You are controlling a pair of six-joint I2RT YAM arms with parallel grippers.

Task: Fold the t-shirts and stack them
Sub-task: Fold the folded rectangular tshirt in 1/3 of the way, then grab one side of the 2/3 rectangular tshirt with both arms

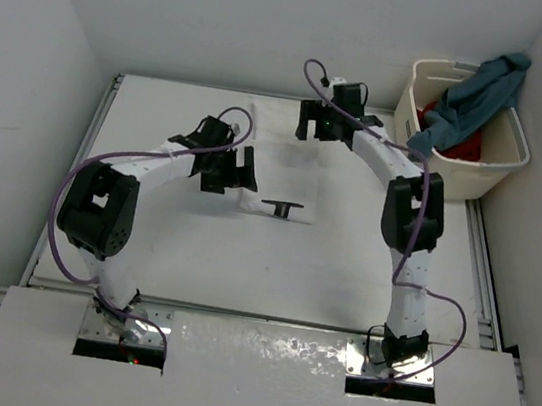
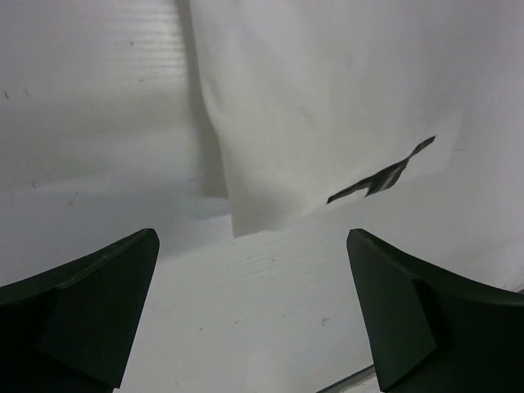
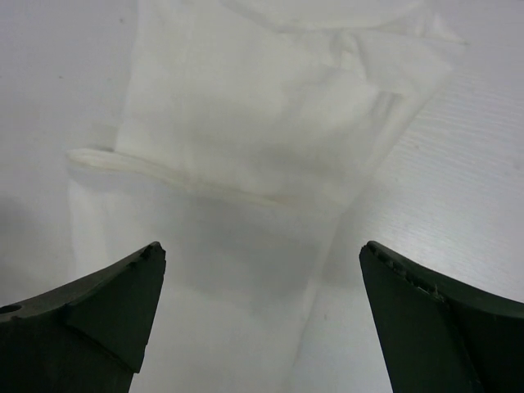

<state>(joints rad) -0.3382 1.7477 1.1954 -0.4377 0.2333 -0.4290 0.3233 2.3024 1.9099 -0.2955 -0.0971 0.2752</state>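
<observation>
- Wide-spread fingers of the left gripper (image 2: 252,237) hold nothing, poised above a corner of the white shirt (image 2: 327,98).
- Fingers of the right gripper (image 3: 262,246) are equally wide and empty, over the shirt's other end.
- White shirt lies on the table (image 1: 195,243) between the arms, a dark mark (image 1: 283,207) near one end.
- Blue shirt (image 1: 473,95) drapes over the basket (image 1: 466,178) rim; red shirt (image 1: 461,147) lies inside.

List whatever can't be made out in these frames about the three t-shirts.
- Red t-shirt, top view: mostly buried under the blue-grey t-shirt in the basket, so how it lies is hidden.
- White t-shirt, top view: white on a white table, so its outline is faint. The right wrist view cuts it off at the top edge.
- Dark mark on it, left wrist view: too small and oblique to read.
</observation>
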